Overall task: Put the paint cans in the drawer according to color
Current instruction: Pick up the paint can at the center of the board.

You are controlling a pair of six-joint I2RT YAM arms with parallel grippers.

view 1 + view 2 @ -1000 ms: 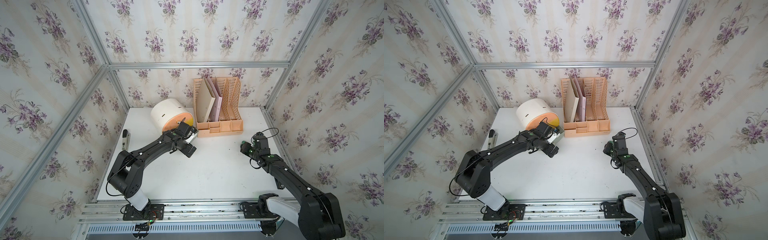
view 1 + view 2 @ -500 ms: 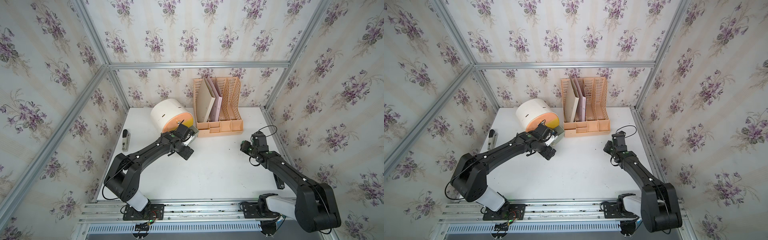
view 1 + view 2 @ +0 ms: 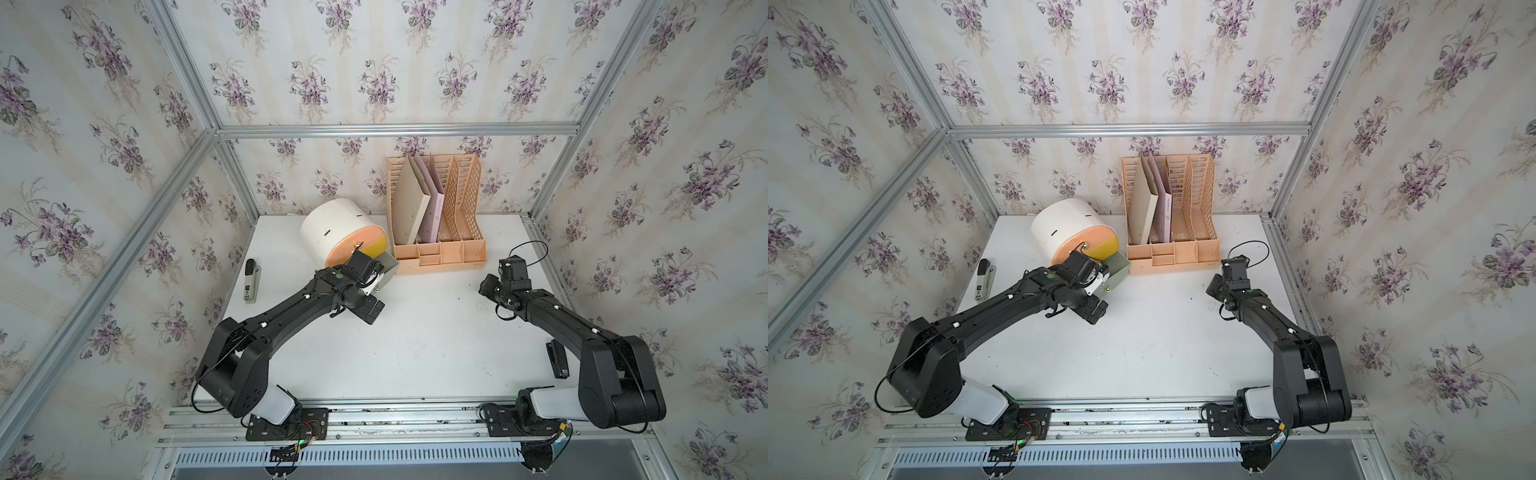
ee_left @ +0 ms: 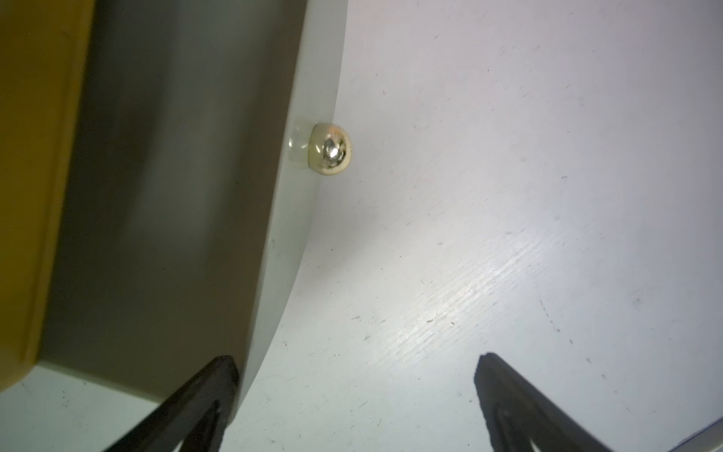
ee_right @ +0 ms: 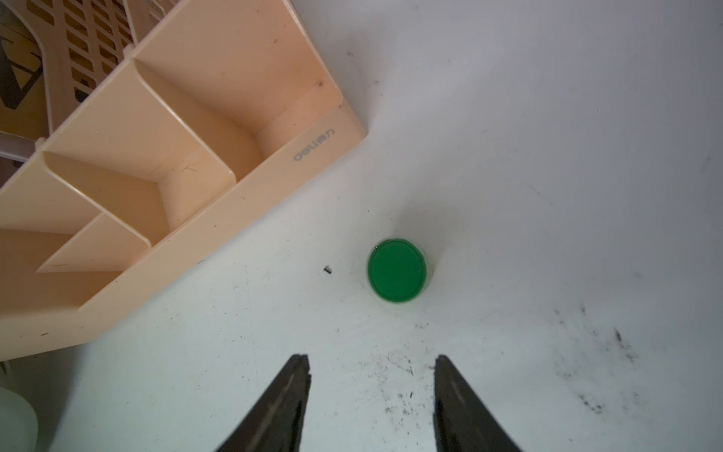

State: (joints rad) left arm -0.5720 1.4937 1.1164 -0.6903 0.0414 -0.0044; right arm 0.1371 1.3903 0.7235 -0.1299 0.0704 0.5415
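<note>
One green can [image 5: 397, 271] on worktop [image 5: 547, 156]; one chest [image 3: 332, 224], one drawer [image 3: 388, 268] open; left fingers [image 4: 187, 407] apart, right fingers [image 5: 281, 407] apart, both empty.

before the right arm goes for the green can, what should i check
1. Grey-green drawer pulled out: ok.
2. Left hand open, off the knob: ok.
3. Green paint can upright, lid on, apart from the file rack: ok.
4. Right hand open and empty: ok.
5. Right hand around the can: not ok, the can lies beyond the fingertips.
6. Room inside the drawer: cannot tell, the inside is dim.
</note>
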